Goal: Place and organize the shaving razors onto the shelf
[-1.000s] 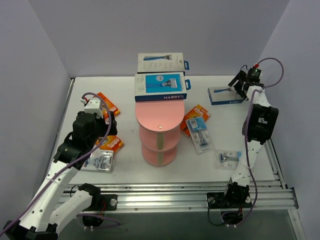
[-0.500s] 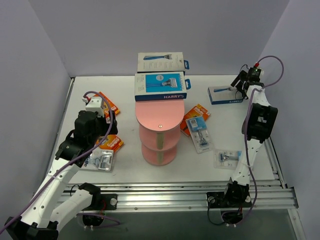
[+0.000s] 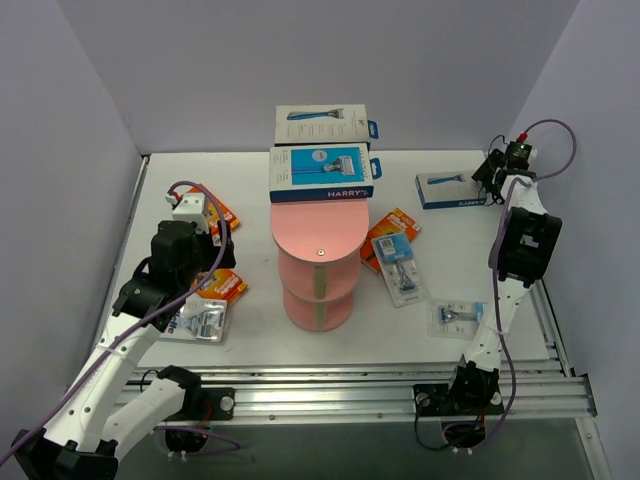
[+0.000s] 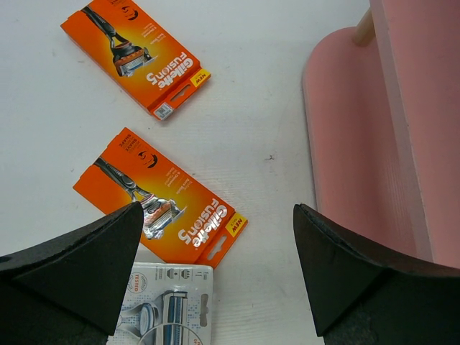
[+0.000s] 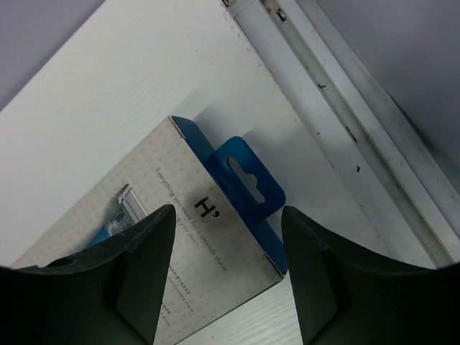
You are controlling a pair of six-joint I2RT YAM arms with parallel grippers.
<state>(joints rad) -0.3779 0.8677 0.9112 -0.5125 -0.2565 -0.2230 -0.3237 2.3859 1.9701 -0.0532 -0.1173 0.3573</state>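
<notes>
— Where's the right gripper (image 5: 228,210)?
— Far right of the pink shelf (image 3: 320,235), fingers apart over a Harry's box (image 5: 154,180) lying flat on the table (image 3: 245,180).
— And the left gripper (image 4: 217,206)?
— Spread wide, empty, above orange Gillette Fusion5 cards (image 4: 162,194) left of the shelf. Two more Harry's packs (image 3: 322,172) sit on its top tier.

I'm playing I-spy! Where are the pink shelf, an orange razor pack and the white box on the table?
pink shelf (image 3: 318,232): overhead view, top tier.
orange razor pack (image 4: 159,197): left wrist view, card's middle.
white box (image 5: 165,194): right wrist view, its printed face.
</notes>
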